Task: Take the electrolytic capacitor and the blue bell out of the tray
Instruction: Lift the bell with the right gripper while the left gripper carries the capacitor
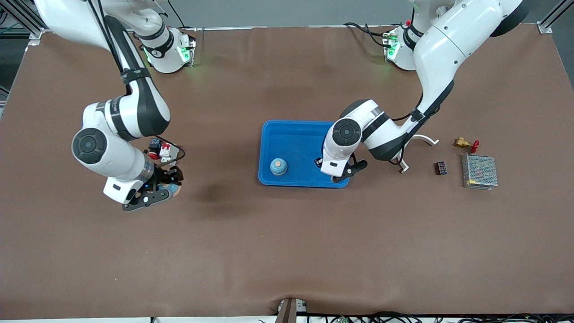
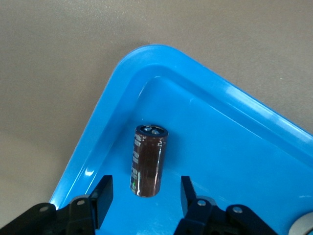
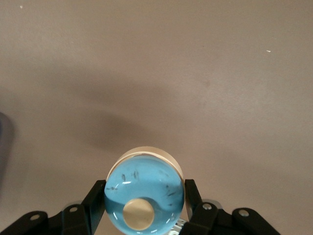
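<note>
A dark brown capacitor (image 2: 148, 160) rests on the floor of the blue tray (image 1: 291, 130), in the corner toward the left arm's end (image 1: 318, 161). My left gripper (image 2: 145, 188) is low over it, open, with a finger (image 2: 103, 198) on each side and a gap to both. It is mostly hidden under the hand in the front view (image 1: 323, 166). My right gripper (image 3: 145, 196) is shut on a blue bell (image 3: 145, 188) with a cream button. It holds the bell over bare table toward the right arm's end (image 1: 172, 188).
A second blue bell (image 1: 279, 167) sits in the tray. Red and white parts (image 1: 160, 150) lie by the right arm. Toward the left arm's end are a white bracket (image 1: 423, 139), a brass fitting (image 1: 464, 143), a small black part (image 1: 441, 168) and a metal mesh box (image 1: 480, 171).
</note>
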Controlling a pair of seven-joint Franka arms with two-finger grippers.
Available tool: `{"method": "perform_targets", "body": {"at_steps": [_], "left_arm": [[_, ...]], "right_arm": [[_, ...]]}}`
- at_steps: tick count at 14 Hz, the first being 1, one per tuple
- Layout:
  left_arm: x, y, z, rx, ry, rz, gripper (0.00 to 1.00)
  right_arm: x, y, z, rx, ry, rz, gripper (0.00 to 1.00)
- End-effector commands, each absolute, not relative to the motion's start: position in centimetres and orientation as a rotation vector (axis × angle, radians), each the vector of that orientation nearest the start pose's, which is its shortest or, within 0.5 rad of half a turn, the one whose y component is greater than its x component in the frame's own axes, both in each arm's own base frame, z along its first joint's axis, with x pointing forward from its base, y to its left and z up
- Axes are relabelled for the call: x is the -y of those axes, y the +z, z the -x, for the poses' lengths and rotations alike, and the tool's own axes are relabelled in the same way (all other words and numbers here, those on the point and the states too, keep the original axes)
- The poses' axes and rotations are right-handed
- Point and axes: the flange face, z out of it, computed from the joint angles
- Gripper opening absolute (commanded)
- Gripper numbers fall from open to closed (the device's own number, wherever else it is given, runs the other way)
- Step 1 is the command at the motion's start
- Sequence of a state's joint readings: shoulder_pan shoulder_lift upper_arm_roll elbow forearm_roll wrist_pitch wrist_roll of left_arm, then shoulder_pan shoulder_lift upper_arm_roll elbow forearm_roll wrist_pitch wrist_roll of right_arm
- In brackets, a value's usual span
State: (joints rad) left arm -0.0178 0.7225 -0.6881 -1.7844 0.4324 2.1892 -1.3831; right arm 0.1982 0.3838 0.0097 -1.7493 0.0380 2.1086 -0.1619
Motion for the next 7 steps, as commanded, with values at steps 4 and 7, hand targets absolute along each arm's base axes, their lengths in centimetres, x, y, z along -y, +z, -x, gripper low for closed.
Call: {"method": "perform_targets", "body": {"at_steps": [4,7], "left_arm": [[37.7,18.8,-51.8,0.749,0.223,2.977,0.56],[38.0,18.5,-51.6,0.745,0.232,2.978,0.47]], "right_arm": [[-7.4,32.6,-64.9,0.706,0.061,2.997,0.51],[-4.8,30.7,-65.5,0.760,0.059,2.985,0.51]]}}
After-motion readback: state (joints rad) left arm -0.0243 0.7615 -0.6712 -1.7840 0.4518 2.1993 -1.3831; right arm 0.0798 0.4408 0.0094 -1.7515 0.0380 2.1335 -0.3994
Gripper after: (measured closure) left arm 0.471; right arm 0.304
